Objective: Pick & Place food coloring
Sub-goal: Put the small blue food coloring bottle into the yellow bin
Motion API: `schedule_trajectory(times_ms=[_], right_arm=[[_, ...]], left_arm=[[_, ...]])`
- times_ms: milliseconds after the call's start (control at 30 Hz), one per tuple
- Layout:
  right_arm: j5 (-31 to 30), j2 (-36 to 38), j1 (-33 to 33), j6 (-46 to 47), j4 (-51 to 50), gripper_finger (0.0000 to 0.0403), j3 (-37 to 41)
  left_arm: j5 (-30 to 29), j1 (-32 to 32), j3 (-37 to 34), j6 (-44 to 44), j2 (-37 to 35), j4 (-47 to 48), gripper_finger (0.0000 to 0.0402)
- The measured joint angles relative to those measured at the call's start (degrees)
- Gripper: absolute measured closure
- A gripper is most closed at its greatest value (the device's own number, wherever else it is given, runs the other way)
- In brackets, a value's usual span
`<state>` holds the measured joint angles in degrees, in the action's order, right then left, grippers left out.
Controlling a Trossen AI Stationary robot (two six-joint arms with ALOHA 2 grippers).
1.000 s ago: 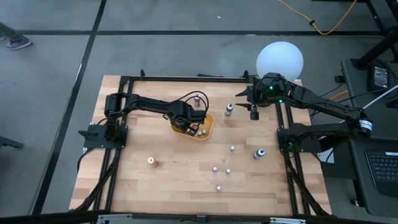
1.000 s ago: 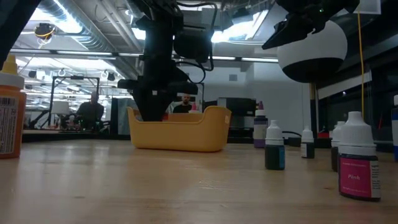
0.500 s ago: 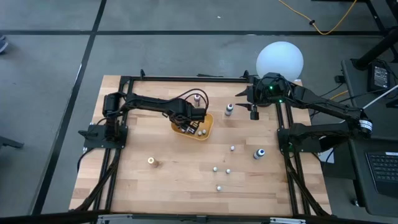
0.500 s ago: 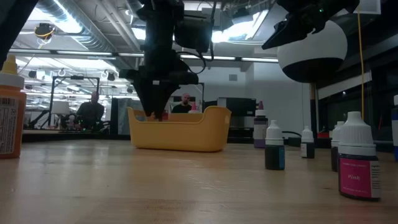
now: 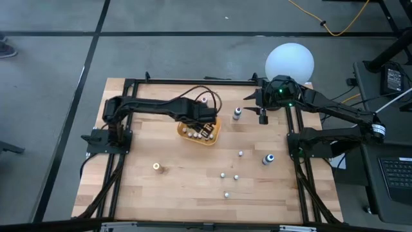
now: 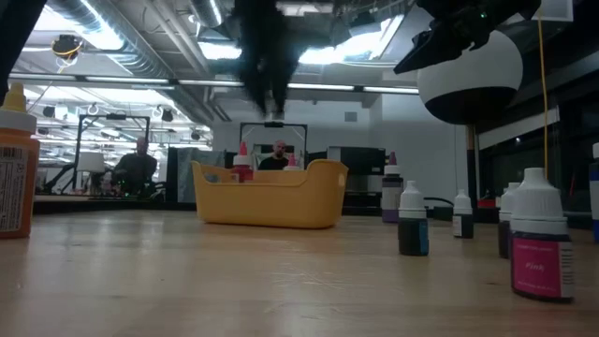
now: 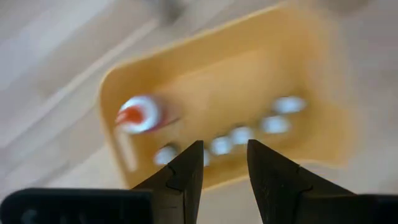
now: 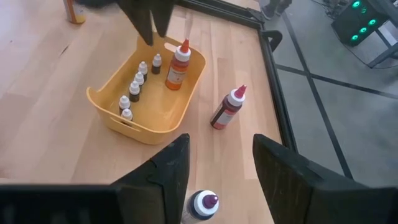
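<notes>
The orange tray stands mid-table on its flat bottom. In it stand several tiny food coloring bottles in a row and a taller orange bottle with a red top. My left gripper hangs open above the tray, pointing down, with nothing between its fingers; the low view shows it well above the rim. My right gripper waits open at the far right, above a purple-topped bottle. More food coloring bottles stand loose on the table's right half.
A maroon bottle stands just beyond the tray's far side. An orange bottle stands alone at the near left. A blue-topped bottle stands near the right frame. A white globe sits at the far right corner.
My left gripper has risen straight up out of the tray, from between its walls to well above the rim. The red-topped bottle stays behind, standing upright in the tray.
</notes>
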<state>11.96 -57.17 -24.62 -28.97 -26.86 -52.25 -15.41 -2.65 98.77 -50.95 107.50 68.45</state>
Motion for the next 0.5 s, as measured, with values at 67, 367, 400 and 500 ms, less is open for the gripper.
schedule_trajectory(times_ms=[67, 367, 400, 500], right_arm=[[0.16, 0.00, 0.00, -0.02, -0.02, 0.0226, 0.00], [1.20, 0.00, -0.02, -0.03, -0.36, 0.0226, 0.00], [2.64, 0.00, -0.02, -0.02, -0.42, 0.0226, 0.00], [8.89, 0.00, -0.02, -0.02, -0.41, 0.0226, 0.00]], left_arm=[[-0.25, 1.94, 3.87, 2.51, -0.09, -1.59, 0.0283], [0.02, 12.51, 10.79, 4.26, -0.01, -5.67, 0.0284], [0.03, 13.63, 10.78, 2.85, 0.11, -6.13, 0.0283], [0.26, 16.88, 9.64, 0.96, 0.95, -8.78, 0.0283]])
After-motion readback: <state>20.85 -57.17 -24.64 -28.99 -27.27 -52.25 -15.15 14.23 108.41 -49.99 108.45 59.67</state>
